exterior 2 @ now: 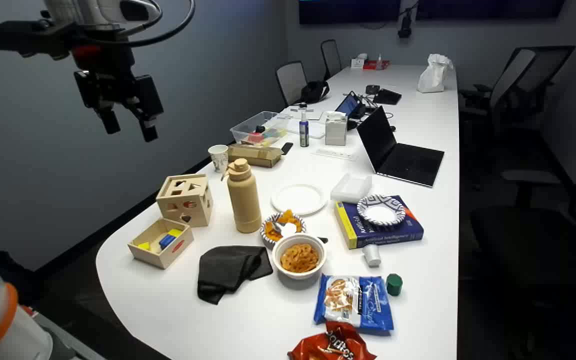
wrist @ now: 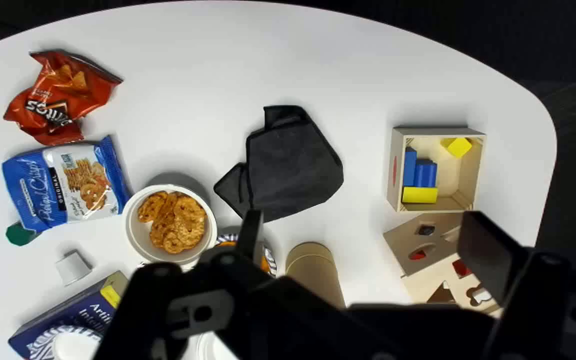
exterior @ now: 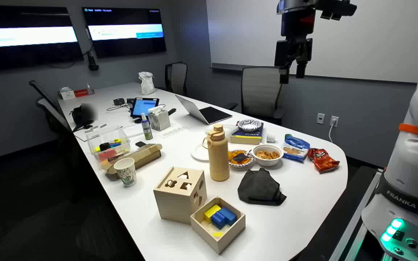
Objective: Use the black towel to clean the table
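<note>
Black towel (wrist: 293, 167) on table (wrist: 193, 60), claw (exterior 2: 131, 131) spread apart, "Pretzel Crisps" bag (wrist: 68, 182), "Artificial Intelligence" book (exterior 2: 383, 234)

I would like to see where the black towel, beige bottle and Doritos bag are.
Black towel (wrist: 293, 167): wrist view, middle of the cloth.
Beige bottle (exterior 2: 245, 200): in an exterior view, its body.
Doritos bag (wrist: 63, 101): wrist view, middle of the wrapper.

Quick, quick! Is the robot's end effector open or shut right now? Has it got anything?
End effector: open, with nothing between its fingers; the towel lies on the table.
</note>
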Controlling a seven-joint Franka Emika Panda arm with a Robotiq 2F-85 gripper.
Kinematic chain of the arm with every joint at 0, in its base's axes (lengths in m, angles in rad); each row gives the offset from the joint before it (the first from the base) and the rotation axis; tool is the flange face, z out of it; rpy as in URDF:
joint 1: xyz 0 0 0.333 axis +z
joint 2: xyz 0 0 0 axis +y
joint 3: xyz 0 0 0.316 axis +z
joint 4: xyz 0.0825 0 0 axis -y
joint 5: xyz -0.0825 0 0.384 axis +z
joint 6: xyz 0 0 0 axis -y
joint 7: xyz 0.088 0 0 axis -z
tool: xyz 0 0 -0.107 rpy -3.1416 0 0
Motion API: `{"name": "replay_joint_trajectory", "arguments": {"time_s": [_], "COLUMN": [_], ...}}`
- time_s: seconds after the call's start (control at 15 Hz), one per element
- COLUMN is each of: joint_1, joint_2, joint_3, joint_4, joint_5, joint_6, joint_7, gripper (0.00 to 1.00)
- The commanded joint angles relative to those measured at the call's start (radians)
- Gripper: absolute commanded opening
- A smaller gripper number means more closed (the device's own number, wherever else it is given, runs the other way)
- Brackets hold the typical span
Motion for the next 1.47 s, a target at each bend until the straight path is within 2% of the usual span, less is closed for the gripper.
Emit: {"name": "replay_joint_trajectory", "arguments": {"time_s": [0.0,0.27,0.53,0.87,1.4], "joint_1": [-0.005,-0.005,-0.011,0.010,0.035], "joint_2": [0.001,0.001,0.178,0.482,0.821], "joint_3": [0.003,0.003,-0.020,-0.009,0.030], "joint_4": [0.002,0.002,-0.009,0.001,-0.014], "joint_5": [0.002,0.002,0.063,0.141,0.228], "joint_6": [-0.002,-0.002,0.153,0.443,0.727], "joint_7": [-0.003,-0.003,0.025,0.025,0.065], "gripper": [1.00,1.00,1.00,1.00,1.00]}}
